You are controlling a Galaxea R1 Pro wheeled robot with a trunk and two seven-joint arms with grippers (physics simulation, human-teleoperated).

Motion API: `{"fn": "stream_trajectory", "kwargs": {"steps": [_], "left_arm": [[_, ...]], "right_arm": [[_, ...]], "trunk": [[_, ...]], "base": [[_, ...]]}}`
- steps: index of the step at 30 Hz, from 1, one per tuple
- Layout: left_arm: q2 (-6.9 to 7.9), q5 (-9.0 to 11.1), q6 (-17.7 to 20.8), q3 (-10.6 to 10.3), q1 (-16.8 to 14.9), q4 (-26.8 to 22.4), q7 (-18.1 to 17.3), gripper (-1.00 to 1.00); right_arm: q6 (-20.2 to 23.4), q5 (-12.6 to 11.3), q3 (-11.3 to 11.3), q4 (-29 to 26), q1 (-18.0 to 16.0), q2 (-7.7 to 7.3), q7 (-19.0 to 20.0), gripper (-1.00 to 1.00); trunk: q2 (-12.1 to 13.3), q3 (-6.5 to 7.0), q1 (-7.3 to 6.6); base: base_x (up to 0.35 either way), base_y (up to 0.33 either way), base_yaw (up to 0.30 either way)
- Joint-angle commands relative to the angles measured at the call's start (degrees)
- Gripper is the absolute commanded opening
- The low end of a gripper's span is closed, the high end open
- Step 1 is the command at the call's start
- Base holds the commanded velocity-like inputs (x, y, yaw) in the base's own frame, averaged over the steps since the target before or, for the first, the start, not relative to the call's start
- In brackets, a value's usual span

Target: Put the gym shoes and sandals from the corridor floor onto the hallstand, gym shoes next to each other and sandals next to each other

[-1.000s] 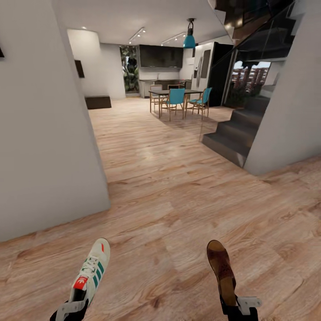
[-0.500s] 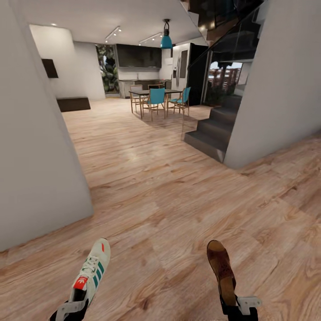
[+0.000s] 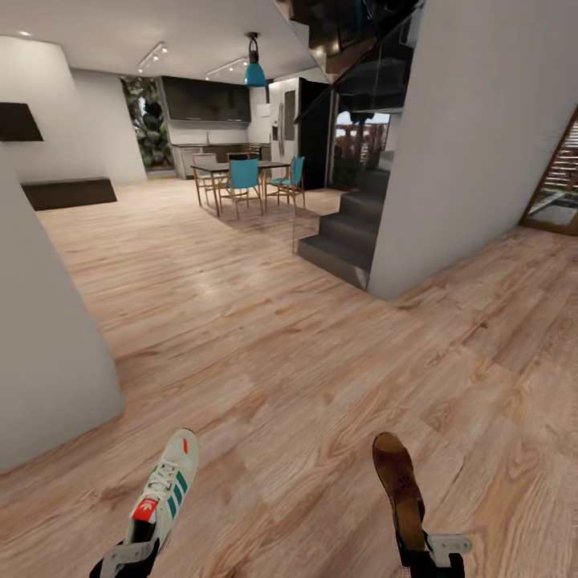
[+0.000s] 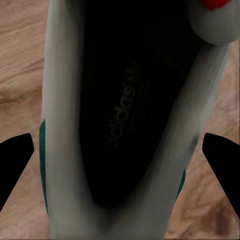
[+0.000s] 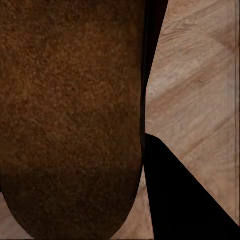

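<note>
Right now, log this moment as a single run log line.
phase: in transit | left end effector: holds gym shoe | right end effector: holds sandal | both off corridor floor | stairs ahead

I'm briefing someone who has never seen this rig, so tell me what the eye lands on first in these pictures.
First come the two shoes carried low in the head view: a white gym shoe with green stripes in the left gripper, and a dark-brown sandal in the right gripper, both above the wood floor. Next, the far dining table with teal chairs under a teal lamp, and the dark staircase right of them.
</note>
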Motion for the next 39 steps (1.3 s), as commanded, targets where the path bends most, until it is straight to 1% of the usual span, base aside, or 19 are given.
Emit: {"fn": "stream_trajectory", "kwargs": {"steps": [1, 33, 39], "left_arm": [[-0.01, 0.11, -0.07, 0.44, -0.02, 0.02, -0.51, -1.00], [-0.01, 0.11, -0.07, 0.45, -0.01, 0.03, -0.51, -1.00], [-0.01, 0.11, -0.07, 0.46, -0.01, 0.01, -0.51, -1.00]], "right_arm": [[-0.13, -0.83, 0.40, 0.05, -0.05, -0.01, 0.30, -1.00], [-0.13, -0.83, 0.40, 0.05, -0.05, -0.01, 0.30, -1.00], [-0.13, -0.83, 0.40, 0.05, -0.05, -0.01, 0.30, -1.00]], "trunk": [[-0.02, -0.05, 0.02], [-0.02, -0.05, 0.02], [-0.02, -0.05, 0.02]], "base": [[0.273, -0.171, -0.268], [0.282, -0.194, -0.268], [0.314, -0.132, -0.268]]}}
